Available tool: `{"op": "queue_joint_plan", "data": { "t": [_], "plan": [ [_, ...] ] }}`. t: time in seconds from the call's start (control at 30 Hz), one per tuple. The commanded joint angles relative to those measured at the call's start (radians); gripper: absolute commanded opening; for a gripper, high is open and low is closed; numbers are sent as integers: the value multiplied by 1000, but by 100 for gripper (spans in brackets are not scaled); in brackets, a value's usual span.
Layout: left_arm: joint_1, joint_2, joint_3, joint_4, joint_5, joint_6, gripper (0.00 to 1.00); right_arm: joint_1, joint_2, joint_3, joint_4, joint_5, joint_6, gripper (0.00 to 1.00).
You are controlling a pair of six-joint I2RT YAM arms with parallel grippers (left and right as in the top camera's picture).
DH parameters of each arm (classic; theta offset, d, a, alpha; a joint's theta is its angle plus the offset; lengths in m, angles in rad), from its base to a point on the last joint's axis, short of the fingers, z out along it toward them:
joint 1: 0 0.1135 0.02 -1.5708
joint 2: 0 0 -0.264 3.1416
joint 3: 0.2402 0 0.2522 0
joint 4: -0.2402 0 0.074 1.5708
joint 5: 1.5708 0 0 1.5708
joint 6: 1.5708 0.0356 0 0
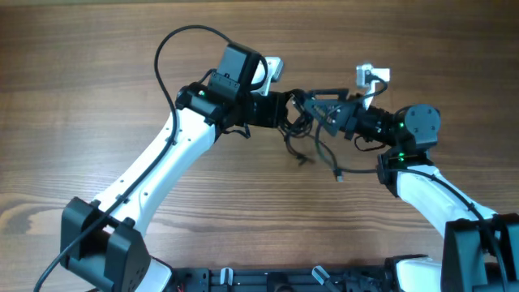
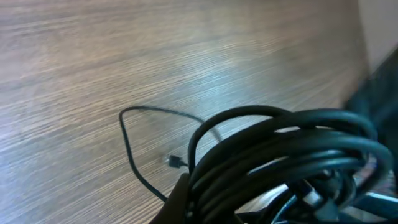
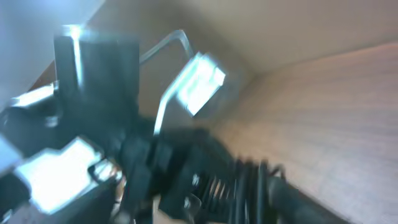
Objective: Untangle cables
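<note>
Only the left wrist view resolves thin black cables (image 2: 280, 149) as stacked loops, pinched by the left gripper (image 1: 286, 109); the right gripper (image 1: 313, 107) gapes wide.

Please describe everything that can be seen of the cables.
The cables are thin black cords, smooth and rubbery in look, bunched in a tangle. The shut left hand holds the tangle. The right hand is close beside it, but it is wide open. Loose strands trail down to the wooden table. In the left wrist view one loop lies on the wood beside a small metal-tipped plug.
</note>
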Motion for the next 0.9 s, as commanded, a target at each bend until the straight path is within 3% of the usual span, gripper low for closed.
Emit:
{"op": "queue_joint_plan", "data": {
  "t": [0.0,0.13,0.2,0.37,0.63,0.87],
  "plan": [
    [4,15,-16,-13,-40,6,4,-24,-18,16,-77,169,-50,100],
    [18,15,-16,-12,-40,-1,4,-42,-18,16,-314,230,-200,100],
    [31,15,-16,-8,-54,-59,4,-32,-18,16,-388,204,-239,100],
    [44,15,-16,-8,-146,-226,4,-14,-39,16,-352,87,-261,100],
    [44,15,-16,6,-159,-356,4,-14,-180,17,-366,80,-343,100],
    [37,15,-16,13,-159,-409,4,89,-222,17,-591,352,-821,99]
  ]
}}
